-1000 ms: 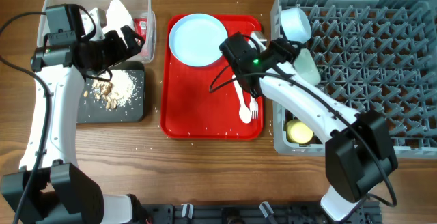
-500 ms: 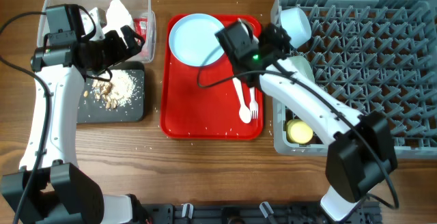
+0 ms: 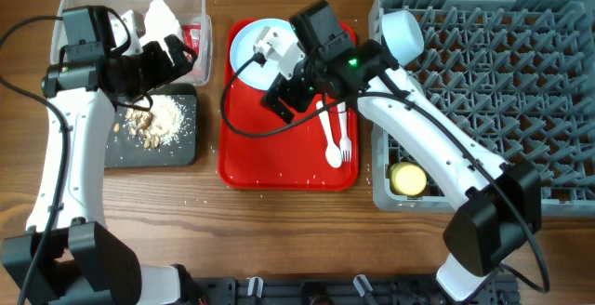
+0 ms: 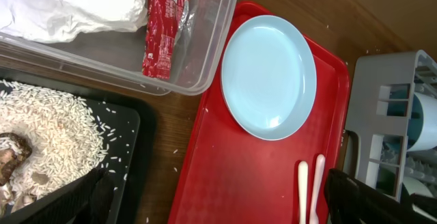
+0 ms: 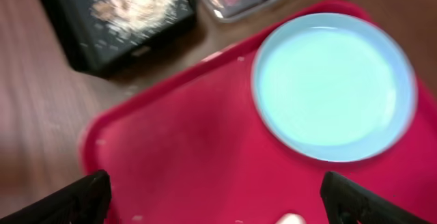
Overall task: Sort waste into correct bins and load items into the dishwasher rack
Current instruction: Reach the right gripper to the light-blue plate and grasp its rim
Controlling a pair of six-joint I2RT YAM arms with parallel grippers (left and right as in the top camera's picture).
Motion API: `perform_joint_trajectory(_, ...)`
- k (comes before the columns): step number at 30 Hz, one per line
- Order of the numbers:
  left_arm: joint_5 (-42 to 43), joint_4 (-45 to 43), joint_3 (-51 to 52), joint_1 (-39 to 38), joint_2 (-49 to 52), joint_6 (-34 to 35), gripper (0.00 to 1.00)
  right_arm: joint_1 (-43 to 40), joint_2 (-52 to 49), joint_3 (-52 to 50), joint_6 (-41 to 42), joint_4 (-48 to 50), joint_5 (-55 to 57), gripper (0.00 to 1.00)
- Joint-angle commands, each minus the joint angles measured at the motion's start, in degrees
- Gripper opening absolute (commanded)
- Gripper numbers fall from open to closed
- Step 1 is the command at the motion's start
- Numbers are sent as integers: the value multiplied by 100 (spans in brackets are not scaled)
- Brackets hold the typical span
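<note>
The pale blue plate (image 3: pixel 253 52) lies at the back of the flat red tray (image 3: pixel 256 152). It also shows in the left wrist view (image 4: pixel 270 77) and the right wrist view (image 5: pixel 334 84). The white spoon (image 3: pixel 332 139) and fork (image 3: pixel 344 142) lie on the tray's right side. My right gripper (image 3: pixel 288 93) hangs open and empty over the tray, just in front of the plate. My left gripper (image 3: pixel 175 56) is open and empty over the edge between the clear tub (image 3: pixel 84 6) and the black tray (image 3: pixel 177 147). The grey rack (image 3: pixel 521 91) holds a white bowl (image 3: pixel 402 33) and a yellow cup (image 3: pixel 406 178). My right arm hides the teal bowl.
The clear tub holds the white napkin (image 3: pixel 160 14) and the red wrapper (image 3: pixel 192 37). The black tray holds rice and brown scraps (image 3: pixel 149 121). White crumbs dot the wood table (image 3: pixel 279 240) in front of the trays.
My right arm has swung left from the rack's back-left part to over the red tray, and now covers part of the plate. The left arm has not moved.
</note>
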State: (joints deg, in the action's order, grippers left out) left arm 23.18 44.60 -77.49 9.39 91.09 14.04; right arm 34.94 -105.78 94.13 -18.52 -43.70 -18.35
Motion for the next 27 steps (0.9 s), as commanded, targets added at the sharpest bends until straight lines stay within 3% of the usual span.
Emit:
perform_joint_trajectory(1, -35, -15, -52, 15, -22, -98, 100, -26, -20, -7, 1102, 149, -138, 100)
perform_joint_trajectory(2, -35, -15, -52, 15, -22, -98, 100, -42, -20, -7, 1648, 245, 267, 100)
perform_joint_trajectory(5, -35, -15, -50, 15, -22, -98, 100, -50, -37, -9, 4328, 251, 1945, 100)
perform_joint_trajectory(8, -35, -15, -50, 15, -22, -98, 100, -50, -52, -9, 5480, 271, 1851, 100)
perform_joint_trajectory(9, -37, -15, -52, 15, -22, -98, 100, -50, -52, -9, 5571, 247, 1626, 100)
perform_joint_trajectory(10, -35, -15, -52, 15, -22, -101, 100, -50, -55, -11, 5565, 223, 1661, 93)
perform_joint_trajectory(11, -35, -15, -52, 15, -22, -98, 100, -50, -96, -24, 5633, 267, 1829, 77)
perform_joint_trajectory(12, -35, -15, -50, 15, -22, -98, 100, -50, -138, -55, 5783, 343, 2135, 72)
perform_joint_trajectory(15, -35, -15, -52, 15, -22, -98, 100, -52, -374, -142, 6592, 461, 3176, 74)
perform_joint_trajectory(18, -37, -15, -52, 15, -22, -101, 100, -50, -713, -142, 6655, 726, 3023, 94)
perform_joint_trajectory(19, -35, -15, -50, 15, -22, -98, 100, -50, -785, -142, 6664, 754, 2811, 95)
perform_joint_trajectory(20, -35, -15, -52, 15, -22, -98, 100, -50, -809, -142, 6664, 758, 2520, 91)
perform_joint_trajectory(22, -35, -15, -50, 15, -22, -98, 99, -50, -807, -142, 6590, 699, 2153, 94)
perform_joint_trajectory(24, -35, -15, -50, 15, -22, -101, 100, -66, -868, -142, 6113, 1038, 2057, 91)
perform_joint_trajectory(27, -35, -15, -50, 15, -22, -98, 100, -319, -883, -37, 6011, 1215, 957, 83)
